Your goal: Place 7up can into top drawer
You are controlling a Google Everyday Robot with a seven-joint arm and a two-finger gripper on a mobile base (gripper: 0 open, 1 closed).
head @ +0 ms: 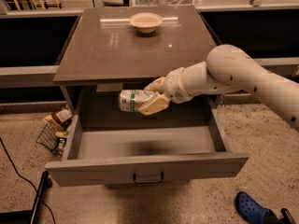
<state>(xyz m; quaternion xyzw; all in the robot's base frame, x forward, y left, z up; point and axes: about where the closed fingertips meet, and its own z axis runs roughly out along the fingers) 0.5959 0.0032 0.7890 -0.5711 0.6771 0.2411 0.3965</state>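
I have the gripper [145,98] at the centre of the frame, just under the front edge of the worktop [117,50]. Its fingers [154,104] are pinching the 7up can [130,101] from above and below. The can lies on its side in mid-air over the open top drawer [145,167], which I judge suits a low drop onto the drawer floor, where a dark shadow sits beneath it. The fingers cover the can's right end. The drawer's back is lost in shade under the worktop, so I cannot tell the clearance there. My arm is cut off at the right edge. A bowl [145,21] rests at the top of the frame.
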